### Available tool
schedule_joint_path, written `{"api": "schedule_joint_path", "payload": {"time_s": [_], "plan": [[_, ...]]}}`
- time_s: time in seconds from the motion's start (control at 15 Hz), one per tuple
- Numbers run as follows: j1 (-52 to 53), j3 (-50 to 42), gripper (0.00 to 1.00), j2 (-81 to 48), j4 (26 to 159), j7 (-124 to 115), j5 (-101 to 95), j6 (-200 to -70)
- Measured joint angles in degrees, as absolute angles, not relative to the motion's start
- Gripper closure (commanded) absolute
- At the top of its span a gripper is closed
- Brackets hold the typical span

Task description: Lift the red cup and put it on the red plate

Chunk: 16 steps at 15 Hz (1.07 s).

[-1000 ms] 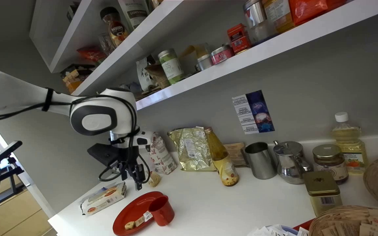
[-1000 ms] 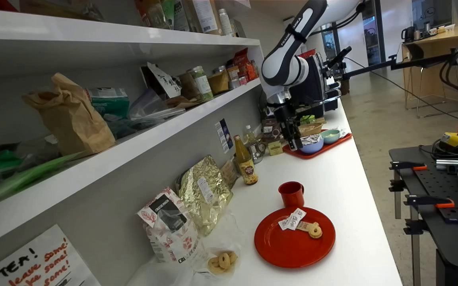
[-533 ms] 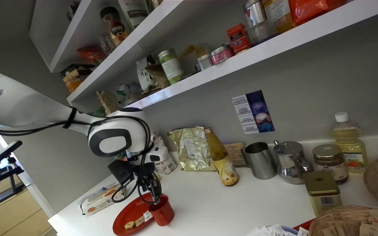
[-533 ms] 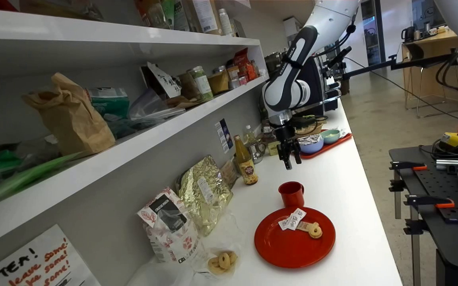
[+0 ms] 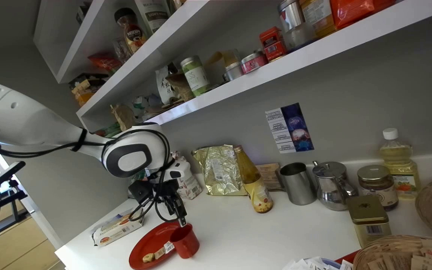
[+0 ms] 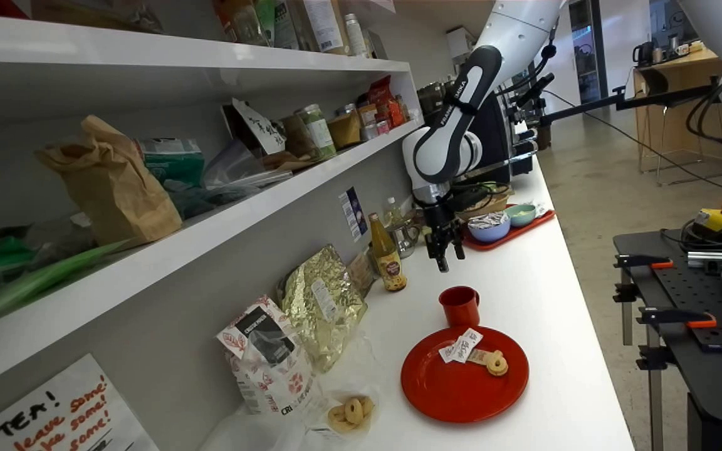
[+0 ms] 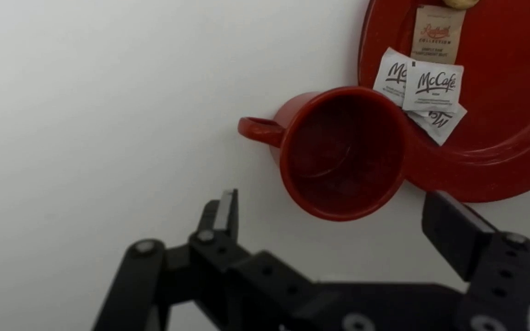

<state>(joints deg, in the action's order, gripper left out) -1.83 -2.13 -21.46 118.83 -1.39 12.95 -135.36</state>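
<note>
The red cup [image 5: 186, 243] stands upright on the white counter, right beside the red plate [image 5: 141, 247]. Both also show in an exterior view, the cup [image 6: 460, 308] at the plate's [image 6: 449, 391] far edge. In the wrist view I look into the empty cup [image 7: 345, 151]; its handle points left and its rim overlaps the edge of the plate [image 7: 499, 101]. My gripper [image 7: 334, 200] is open and empty, its fingers spread wider than the cup. In both exterior views the gripper [image 6: 451, 262] hangs above the counter, higher than the cup and apart from it.
Paper packets [image 7: 433, 87] and a ring-shaped biscuit [image 6: 497, 363] lie on the plate. A yellow bottle [image 6: 387, 254] and a gold foil bag [image 6: 323, 307] stand along the wall. A red tray with bowls [image 6: 491, 227] is farther back. A shelf [image 6: 242, 210] overhangs the counter.
My gripper has come down toward the cup over the last second, then shifted slightly toward the wall side. The cup and plate have not moved.
</note>
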Motion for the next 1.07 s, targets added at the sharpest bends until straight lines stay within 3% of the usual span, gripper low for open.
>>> {"api": "schedule_joint_path", "payload": {"time_s": [1.07], "plan": [[0.28,-2.15,0.0,-29.27,114.65,-7.02,7.14,-132.94]]}}
